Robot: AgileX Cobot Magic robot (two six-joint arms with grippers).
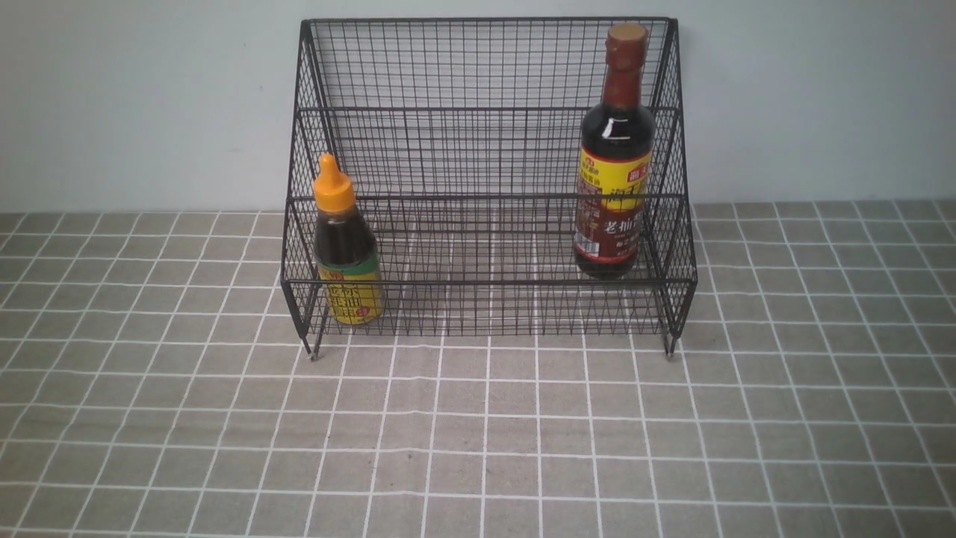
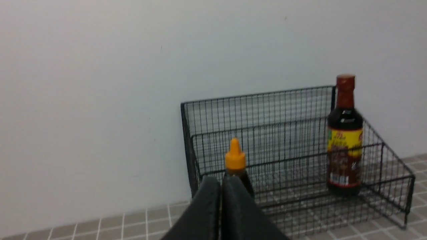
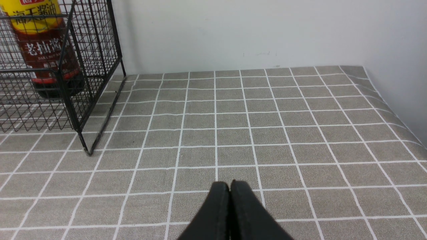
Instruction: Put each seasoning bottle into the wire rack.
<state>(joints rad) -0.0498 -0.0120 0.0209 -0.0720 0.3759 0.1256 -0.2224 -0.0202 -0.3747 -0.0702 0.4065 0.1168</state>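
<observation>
The black wire rack (image 1: 485, 112) stands at the back of the table against the wall. The short squat bottle (image 1: 345, 246) with orange nozzle cap stands upright on the lower tier at the rack's left end. The taller bottle (image 1: 615, 157) with brown neck and yellow-red label stands upright at the right end. Neither gripper shows in the front view. In the left wrist view my left gripper (image 2: 221, 181) is shut and empty, well back from the rack (image 2: 383, 156), the short bottle (image 2: 235, 160) and the tall bottle (image 2: 344, 136). My right gripper (image 3: 229, 185) is shut and empty above the tablecloth, right of the rack (image 3: 71, 110) and tall bottle (image 3: 43, 50).
A grey tablecloth (image 1: 478, 448) with a white grid covers the table. A pale wall (image 1: 149, 97) rises right behind the rack. In the right wrist view the cloth's far right edge (image 3: 393, 110) meets a side wall.
</observation>
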